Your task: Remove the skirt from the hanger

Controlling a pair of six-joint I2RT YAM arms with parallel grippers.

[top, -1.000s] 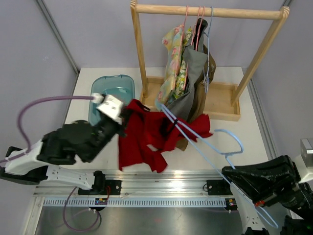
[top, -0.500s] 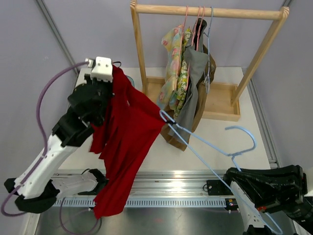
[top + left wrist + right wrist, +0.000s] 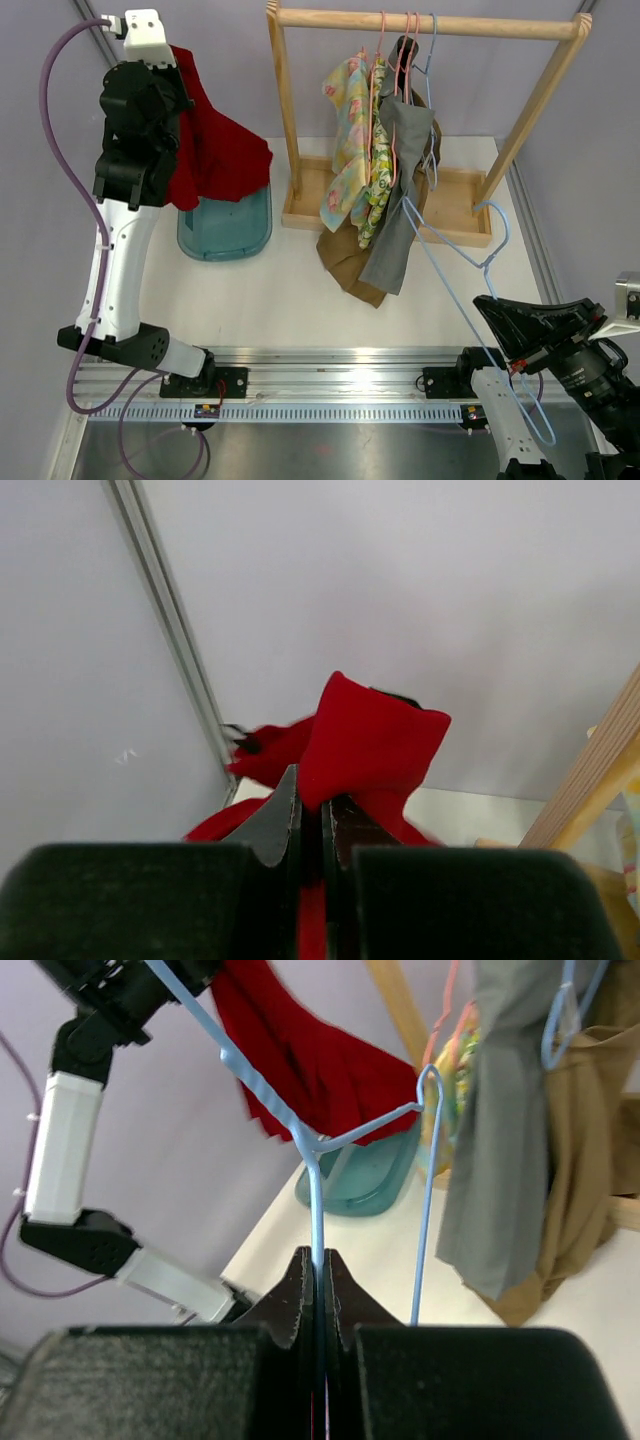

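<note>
Left claw point(image 3: 311, 802) raised high, pinched tight on red skirt point(image 3: 215, 150). Skirt hangs in air over teal bin point(image 3: 225, 228), left rear of table point(image 3: 290, 290). Wooden rack point(image 3: 287, 120) at centre, clothes point(image 3: 385, 150) hung. Right claw point(image 3: 320, 1260) clamped on bare blue hanger point(image 3: 455, 270), well apart from skirt.

Grips and cloth edges out of sight
From above, the left gripper's point(image 3: 312, 805) tips vanish behind its own wrist and the skirt point(image 3: 215, 150); in its wrist view, cloth below the pinching fingers is hidden. The skirt covers the tub's point(image 3: 225, 228) far end. Past the right gripper point(image 3: 320, 1265), the hanger point(image 3: 316, 1200) runs off the top edge, its clamped stretch buried between the fingers
</note>
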